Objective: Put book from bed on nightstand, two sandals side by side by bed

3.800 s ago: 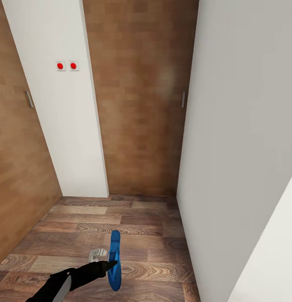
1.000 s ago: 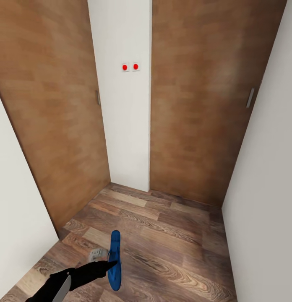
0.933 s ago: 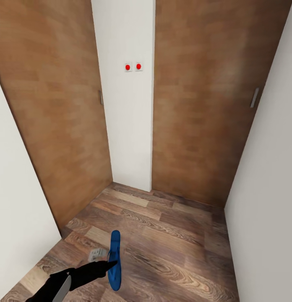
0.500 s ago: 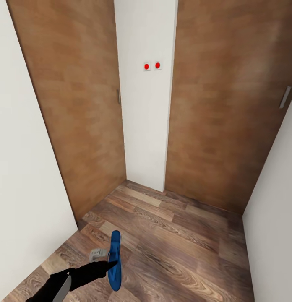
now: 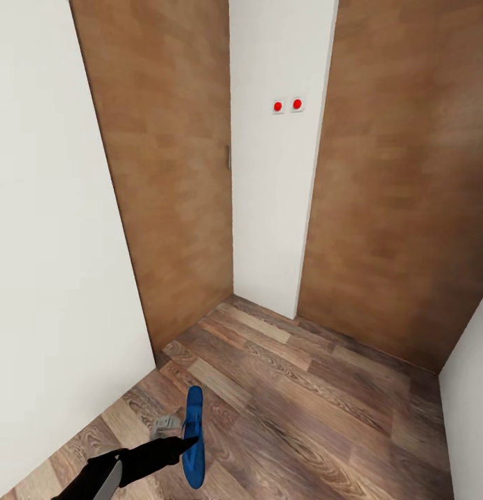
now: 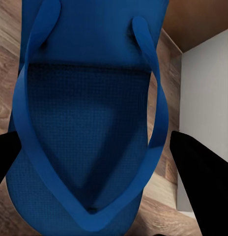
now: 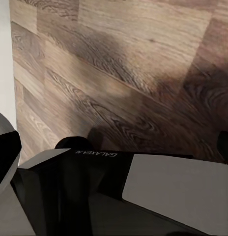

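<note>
Sandal (image 5: 193, 437) carried edge-up in the left pincer (image 5: 186, 440), facing a corner of two tan doors (image 5: 179, 208).

The sandal's long axis is pointed ahead toward that corner, its sole clamped between the fingers (image 6: 205, 177); whether the right pincer is wide or narrow cannot be told.

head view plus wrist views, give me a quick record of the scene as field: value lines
setting: corner with white walls, two wooden doors and a wood-plank floor
wall detail: two red buttons on the white strip between the doors
carried item: one blue sandal, held on edge above the floor
left tool: shut on the sandal, a finger on each side of the sole in the left wrist view
right tool: fingertips at the frame edges in the right wrist view, state unclear, over bare floor
bed, book, nightstand: not part of this record
</note>
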You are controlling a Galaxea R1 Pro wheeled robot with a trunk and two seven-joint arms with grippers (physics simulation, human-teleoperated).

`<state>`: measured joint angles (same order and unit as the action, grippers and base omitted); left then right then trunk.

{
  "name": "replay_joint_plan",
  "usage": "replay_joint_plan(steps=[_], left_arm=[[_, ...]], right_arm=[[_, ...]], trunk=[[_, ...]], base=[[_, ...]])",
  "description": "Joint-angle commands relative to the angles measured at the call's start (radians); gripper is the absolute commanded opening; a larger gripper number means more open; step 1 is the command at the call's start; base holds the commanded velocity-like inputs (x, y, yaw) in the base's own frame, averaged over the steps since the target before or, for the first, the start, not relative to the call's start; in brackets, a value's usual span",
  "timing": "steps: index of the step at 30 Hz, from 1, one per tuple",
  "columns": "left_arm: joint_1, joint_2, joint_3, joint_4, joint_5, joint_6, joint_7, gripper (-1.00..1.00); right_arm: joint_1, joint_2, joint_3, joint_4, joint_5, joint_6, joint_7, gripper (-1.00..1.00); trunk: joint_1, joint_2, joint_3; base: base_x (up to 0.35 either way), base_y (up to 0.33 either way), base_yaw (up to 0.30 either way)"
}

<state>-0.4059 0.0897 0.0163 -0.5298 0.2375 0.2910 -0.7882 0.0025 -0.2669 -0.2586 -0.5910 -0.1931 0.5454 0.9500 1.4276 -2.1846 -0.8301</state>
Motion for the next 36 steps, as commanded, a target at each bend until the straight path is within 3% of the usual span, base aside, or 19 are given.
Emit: replay_joint_plan(steps=[1,6,14,26,36], left_arm=[[-0.001,0.000,0.002,0.000,0.007,0.010,-0.003,-1.00],[-0.001,-0.001,0.001,0.001,0.006,0.010,-0.003,-1.00],[-0.001,-0.001,0.002,0.001,0.006,0.010,-0.003,-1.00],[-0.001,-0.002,0.001,0.002,0.006,0.010,-0.003,-1.00],[-0.001,-0.001,0.000,0.018,0.003,0.007,-0.005,-1.00]], right_arm=[[0.000,0.000,-0.002,-0.001,-0.005,-0.007,0.001,1.00],[0.000,0.000,-0.001,-0.001,-0.005,-0.054,0.002,1.00],[0.000,0.000,-0.001,-0.001,-0.005,-0.058,0.002,1.00],[0.000,0.000,-0.001,0.000,-0.005,-0.058,0.000,1.00],[0.000,0.000,-0.004,-0.001,-0.005,-0.059,-0.001,1.00]], trunk=[[0.000,0.000,-0.001],[0.000,0.000,-0.002],[0.000,0.000,-0.002],[0.000,0.000,-0.002],[-0.038,0.070,0.030]], base=[[0.000,0.000,0.138],[0.000,0.000,0.052],[0.000,0.000,0.027],[0.000,0.000,0.265],[0.000,0.000,0.291]])
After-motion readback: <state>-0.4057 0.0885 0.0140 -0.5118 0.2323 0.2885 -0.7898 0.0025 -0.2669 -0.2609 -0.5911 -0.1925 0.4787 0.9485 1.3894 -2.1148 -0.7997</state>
